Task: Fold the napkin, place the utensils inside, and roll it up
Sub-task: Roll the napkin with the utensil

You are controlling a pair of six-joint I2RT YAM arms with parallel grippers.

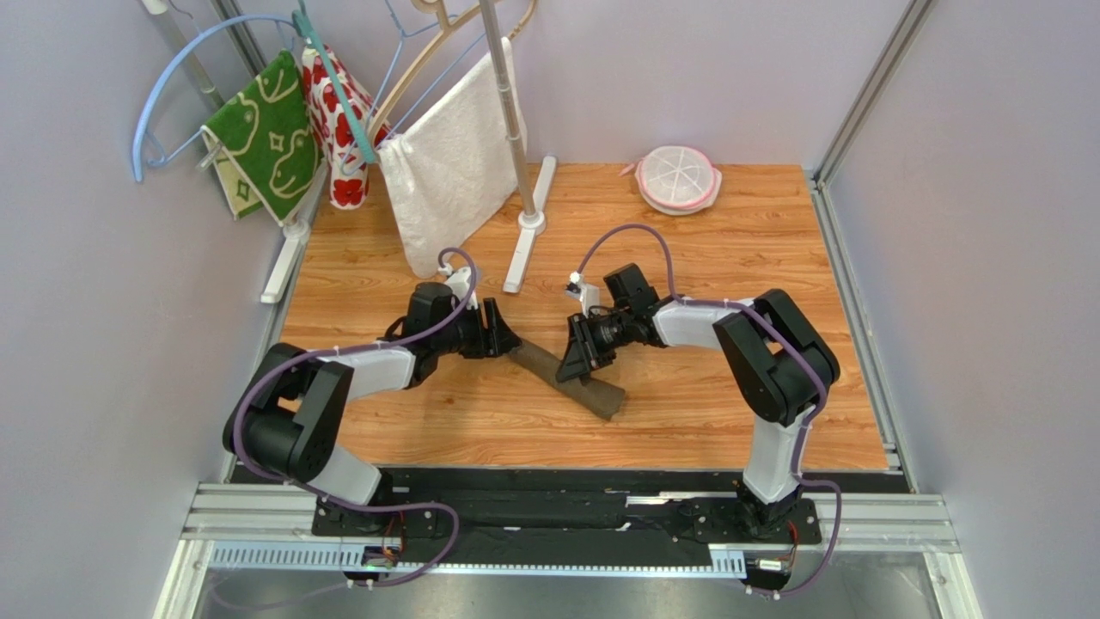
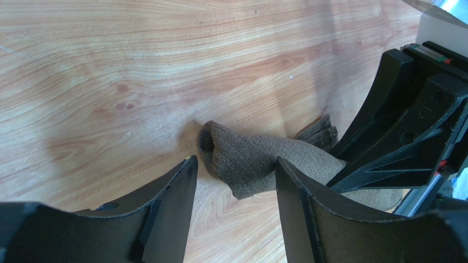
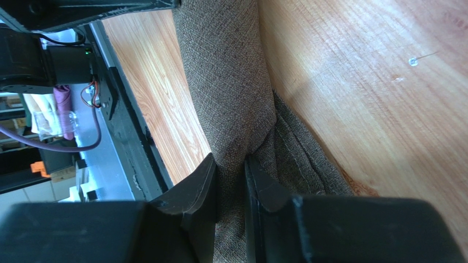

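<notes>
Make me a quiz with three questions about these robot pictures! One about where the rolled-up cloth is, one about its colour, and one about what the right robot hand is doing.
1. Where is the rolled napkin?
A. In a pink dish
B. Lying on the wooden table
C. Hanging on a rack

2. What colour is the napkin?
A. Green
B. White
C. Dark brown

3. What is the right gripper doing?
A. Pinching the napkin
B. Hanging wide open in the air
C. Holding a hanger

Answers:
1 B: the top view shows the roll lying slantwise on the wood between the arms.
2 C: the cloth looks dark brown in all three views.
3 A: the right wrist view shows both fingers squeezing a fold of the cloth.
</notes>
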